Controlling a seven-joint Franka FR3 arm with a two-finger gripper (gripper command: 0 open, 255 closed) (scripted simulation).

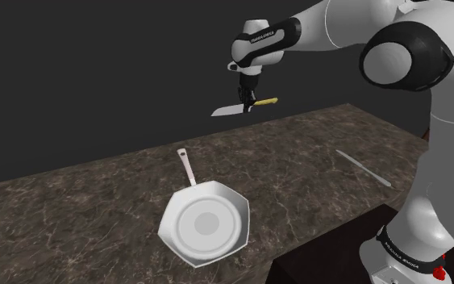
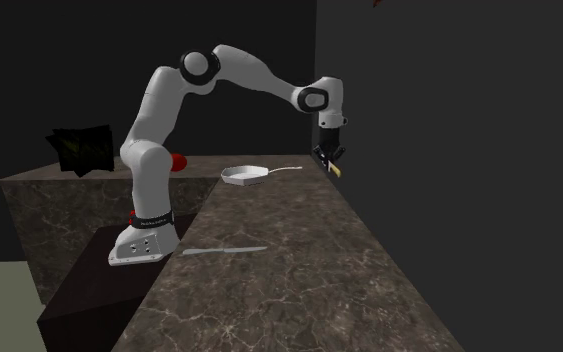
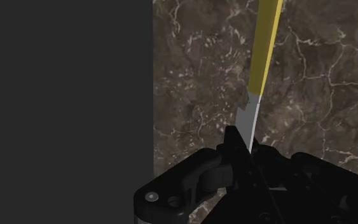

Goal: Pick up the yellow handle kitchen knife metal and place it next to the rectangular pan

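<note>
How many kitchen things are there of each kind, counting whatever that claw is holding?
Pans: 1, the white pan with a long handle, on the dark marbled counter.
Knives: 1, the yellow-handled knife with a grey blade, clasped in the black gripper above the counter.
Other utensils: 1, the slim grey utensil, lying flat on the counter.
Total: 3.

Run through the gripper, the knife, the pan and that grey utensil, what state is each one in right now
gripper: shut on the yellow-handled knife, raised above the counter.
yellow-handled knife: held, clear of the counter, roughly level.
white pan: right way up on the counter, untouched.
grey utensil: lying flat on the counter, untouched.
</note>
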